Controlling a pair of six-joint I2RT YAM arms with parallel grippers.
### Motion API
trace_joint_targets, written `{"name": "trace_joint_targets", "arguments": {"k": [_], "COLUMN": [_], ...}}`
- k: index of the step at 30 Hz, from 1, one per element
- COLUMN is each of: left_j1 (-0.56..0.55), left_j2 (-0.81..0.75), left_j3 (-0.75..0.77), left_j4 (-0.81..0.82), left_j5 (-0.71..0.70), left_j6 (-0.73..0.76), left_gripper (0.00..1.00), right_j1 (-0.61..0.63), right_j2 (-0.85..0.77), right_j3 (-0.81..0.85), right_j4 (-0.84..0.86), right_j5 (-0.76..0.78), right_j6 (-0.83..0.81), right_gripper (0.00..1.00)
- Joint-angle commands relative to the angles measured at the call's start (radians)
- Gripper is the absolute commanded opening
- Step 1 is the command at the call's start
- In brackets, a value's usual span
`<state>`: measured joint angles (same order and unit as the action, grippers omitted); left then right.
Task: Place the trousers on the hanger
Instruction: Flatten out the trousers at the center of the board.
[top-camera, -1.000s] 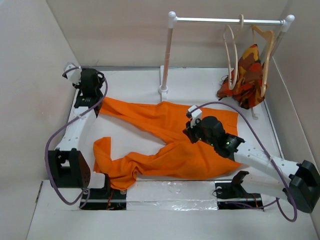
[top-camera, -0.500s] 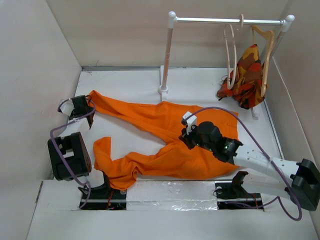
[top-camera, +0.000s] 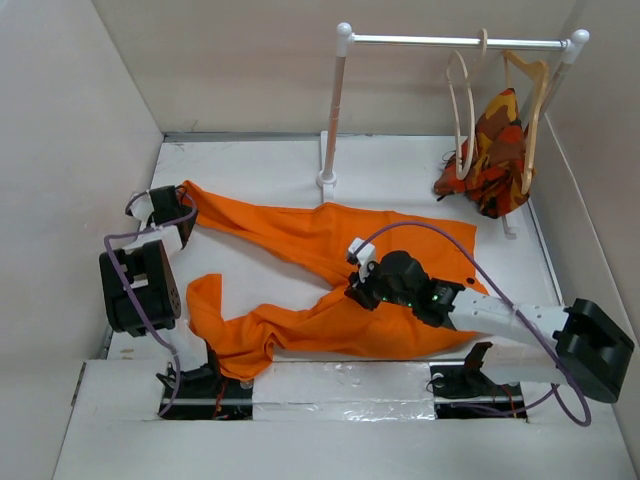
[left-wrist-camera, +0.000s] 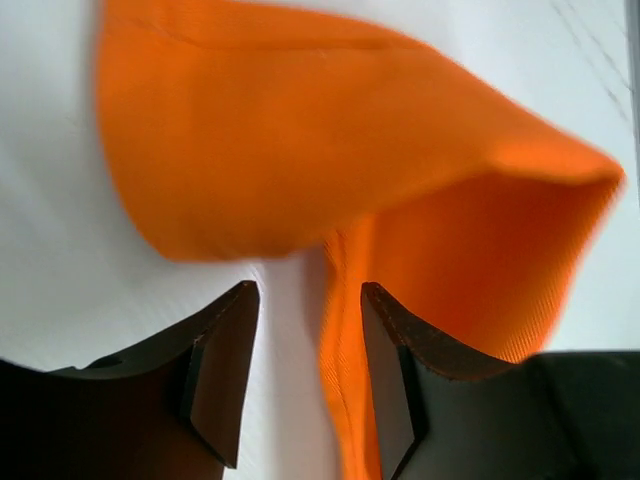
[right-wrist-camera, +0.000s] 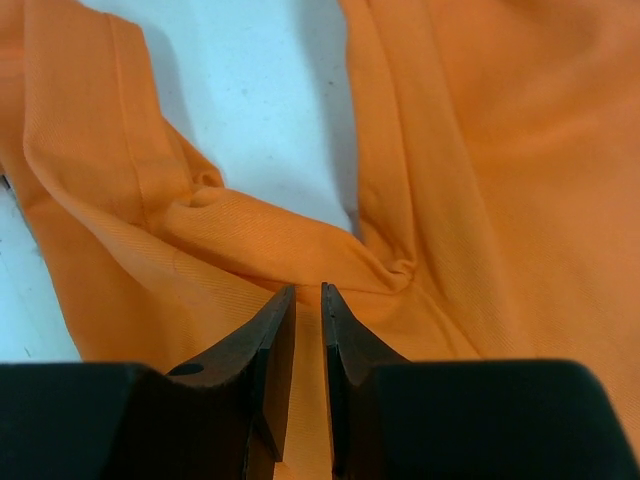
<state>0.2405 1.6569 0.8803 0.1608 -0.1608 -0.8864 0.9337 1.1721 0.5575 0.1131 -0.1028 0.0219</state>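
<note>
The left gripper (left-wrist-camera: 308, 293) has pulled back toward its base, well left of the rail (top-camera: 450, 41), and has come down to the cuff of the trousers' far leg. Its fingers now stand wide, with the cuff's folded edge lying loose between and just past them — not yet gripped, by the look. The right gripper (right-wrist-camera: 307, 292) has slid leftward over the crotch and parted to a narrow slit; its tips hover above the cloth and nothing looks pinched. Spreading seems finished — the trousers lie flat in front of the rail, and the hanger (top-camera: 462, 100) hangs untouched on its right half.
</note>
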Motion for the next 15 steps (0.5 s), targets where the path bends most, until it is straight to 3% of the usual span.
{"name": "trace_joint_targets", "arguments": {"k": [1,6,13,15], "left_j1": [-0.029,-0.029,-0.029,-0.029], "left_j2": [-0.101,-0.022,0.061,0.081], "left_j3": [-0.088,0.012,0.080,0.098], "left_j4": [0.130,0.036,0.040,0.031], "left_j5": [0.043,0.078,0.073,0.086], "left_j6": [-0.037,-0.057,-0.100,-0.103], "left_gripper": [0.43,0.46,0.42,0.17], "right_j1": [0.027,0.036,0.036,0.036], "right_j2": [0.043,0.067,-0.005,-0.020], "right_j3": [0.047,0.056,0.047,0.045], "right_j4": [0.094,0.102,0.050,0.037], "right_j5": [-0.025,-0.040,-0.002,0.014], "right_j6": [-0.011,-0.011,-0.005,-0.002], "right_gripper": [0.23,0.23,0.23,0.23]}}
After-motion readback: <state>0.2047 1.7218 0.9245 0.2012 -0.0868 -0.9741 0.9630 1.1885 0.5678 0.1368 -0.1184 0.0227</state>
